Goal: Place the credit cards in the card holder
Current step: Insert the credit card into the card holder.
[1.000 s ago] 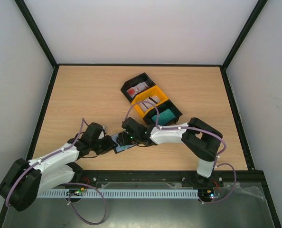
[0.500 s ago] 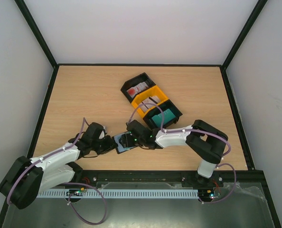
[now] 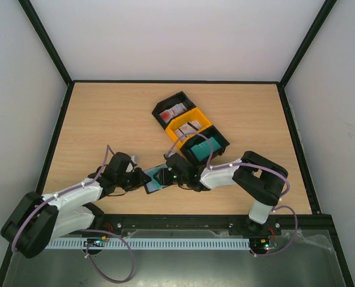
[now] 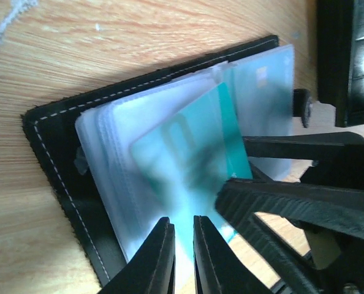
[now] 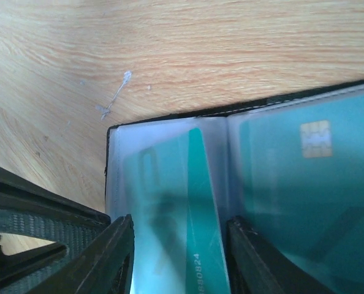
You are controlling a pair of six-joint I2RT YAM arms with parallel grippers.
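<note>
The card holder lies open near the front edge, black with clear sleeves. A teal credit card sits partly inside its left sleeve. Another teal credit card with a chip fills the right page. My left gripper is pinched on the edge of a sleeve page. From the right, my right gripper straddles the half-inserted card, a finger against each long edge. More credit cards lie in the trays.
Three joined trays run diagonally behind the holder: a black one with red-and-white cards, a yellow one, and a black one with teal cards. Black frame rails border the wooden table.
The right gripper's jaws have narrowed onto the teal card and the arm has shifted slightly. The left jaws have closed a little more on the sleeve.
</note>
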